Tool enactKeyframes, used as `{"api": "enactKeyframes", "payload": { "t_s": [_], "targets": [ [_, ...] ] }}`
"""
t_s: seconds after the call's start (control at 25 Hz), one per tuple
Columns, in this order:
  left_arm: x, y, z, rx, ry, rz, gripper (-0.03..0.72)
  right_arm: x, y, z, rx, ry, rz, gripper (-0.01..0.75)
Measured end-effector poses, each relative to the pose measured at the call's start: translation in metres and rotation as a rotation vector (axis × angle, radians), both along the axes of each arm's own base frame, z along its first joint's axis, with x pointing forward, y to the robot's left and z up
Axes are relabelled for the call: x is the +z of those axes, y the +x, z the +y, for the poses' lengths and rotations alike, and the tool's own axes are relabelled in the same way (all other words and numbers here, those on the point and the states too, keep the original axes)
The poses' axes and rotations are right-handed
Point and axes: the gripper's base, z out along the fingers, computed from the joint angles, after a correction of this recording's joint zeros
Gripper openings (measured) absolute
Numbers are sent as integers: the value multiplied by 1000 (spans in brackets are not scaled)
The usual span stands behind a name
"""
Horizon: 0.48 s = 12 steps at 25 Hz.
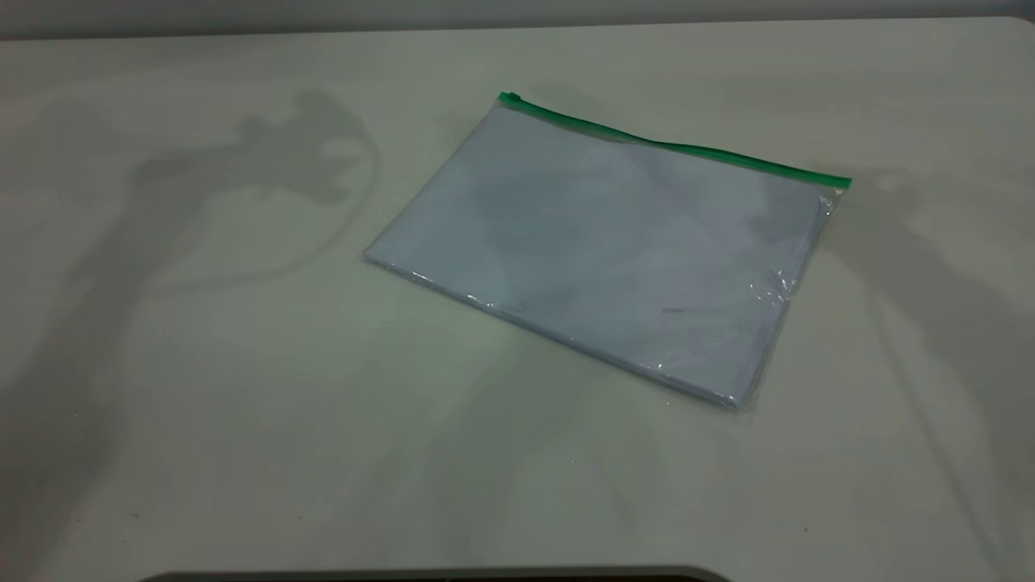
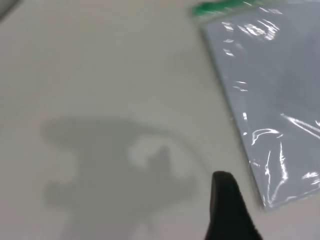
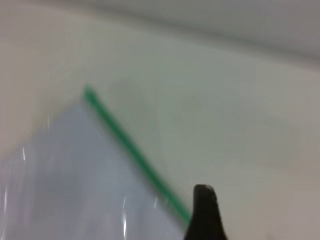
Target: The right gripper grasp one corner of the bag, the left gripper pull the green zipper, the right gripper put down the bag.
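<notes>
The bag, a flat clear pouch with white sheets inside, lies on the table. The green zipper runs along its far edge, with the small slider at the left corner. Neither arm shows in the exterior view, only their shadows on either side of the bag. In the left wrist view my left gripper is a single black tip, open and empty, above bare table beside the bag and apart from it. My right gripper, also open with a single tip in view, hovers near the zipper without touching it.
The pale table stretches wide to the left of the bag and in front of it. Its far edge runs behind the bag. A dark rounded edge lines the near side.
</notes>
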Motion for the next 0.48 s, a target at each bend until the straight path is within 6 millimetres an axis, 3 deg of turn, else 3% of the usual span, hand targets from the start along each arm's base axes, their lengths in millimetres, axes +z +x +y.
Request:
{"api": "enactKeyframes", "payload": {
  "t_s": [0.28, 0.48],
  "targets": [
    [114, -45, 29, 318, 144, -76, 496, 110, -39, -1, -18, 110, -248, 564],
    [182, -90, 44, 447, 179, -165, 496, 148, -77, 11, 114, 230, -237, 564]
  ]
}}
